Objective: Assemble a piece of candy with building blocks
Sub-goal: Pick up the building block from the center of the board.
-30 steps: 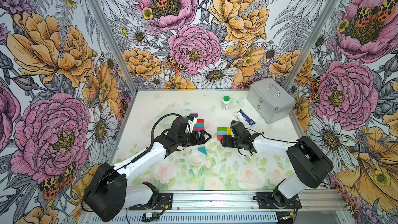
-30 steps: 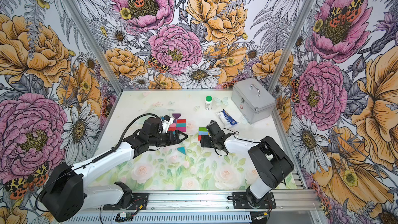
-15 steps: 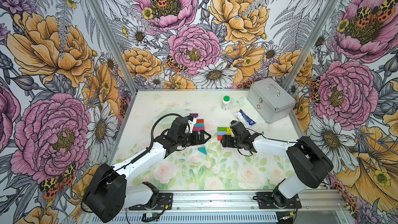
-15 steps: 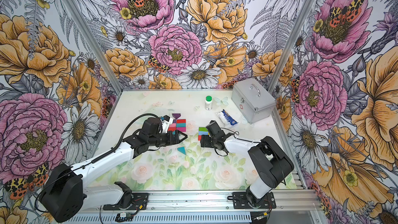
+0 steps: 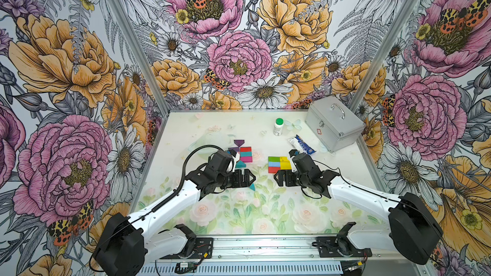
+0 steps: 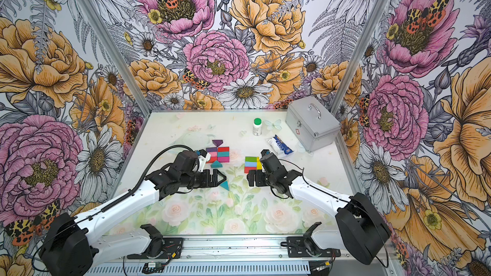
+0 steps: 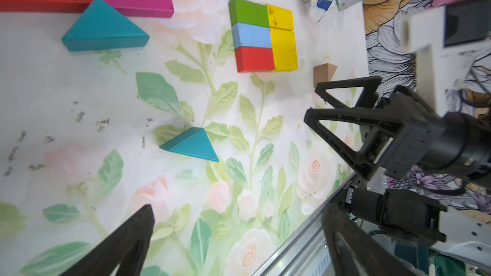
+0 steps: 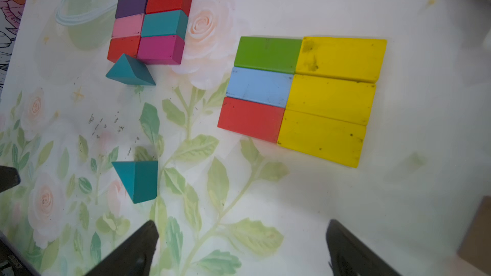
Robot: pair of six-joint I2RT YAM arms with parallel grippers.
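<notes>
The left gripper (image 5: 249,178) hangs spread and empty, with a loose teal triangle (image 7: 192,144) just off its fingertips, likely meant as a wrapper end. Facing it, the right gripper (image 5: 277,179) is also spread and empty. The green, blue, red and yellow block square (image 5: 279,163) lies just beyond it with no end triangles, and a tan triangle (image 7: 324,74) sits beside its fingers.
</notes>
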